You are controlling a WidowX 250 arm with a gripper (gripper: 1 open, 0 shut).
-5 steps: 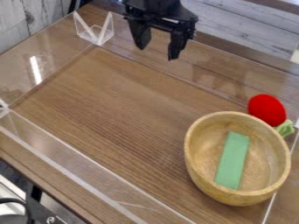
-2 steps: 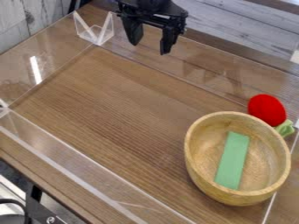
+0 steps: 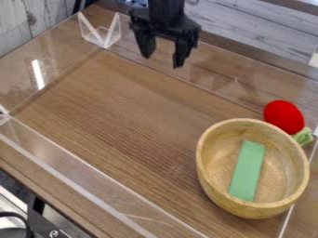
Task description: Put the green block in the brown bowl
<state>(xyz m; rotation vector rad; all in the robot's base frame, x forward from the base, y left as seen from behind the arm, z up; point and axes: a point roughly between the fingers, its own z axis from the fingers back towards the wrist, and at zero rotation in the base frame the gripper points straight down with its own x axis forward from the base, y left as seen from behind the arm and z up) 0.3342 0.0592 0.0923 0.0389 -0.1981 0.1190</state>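
Note:
The green block, a flat rectangular piece, lies inside the brown bowl at the lower right of the table. My gripper hangs far from it at the upper middle of the view, pointing down over the wooden surface. Its black fingers stand apart and hold nothing.
A red round object with a green bit beside it sits just behind the bowl at the right edge. Clear plastic walls fence the wooden tabletop, with a clear bracket at the back left.
The gripper shifted a little left and then came lower over the back of the table, staying open. The block and bowl have not moved.

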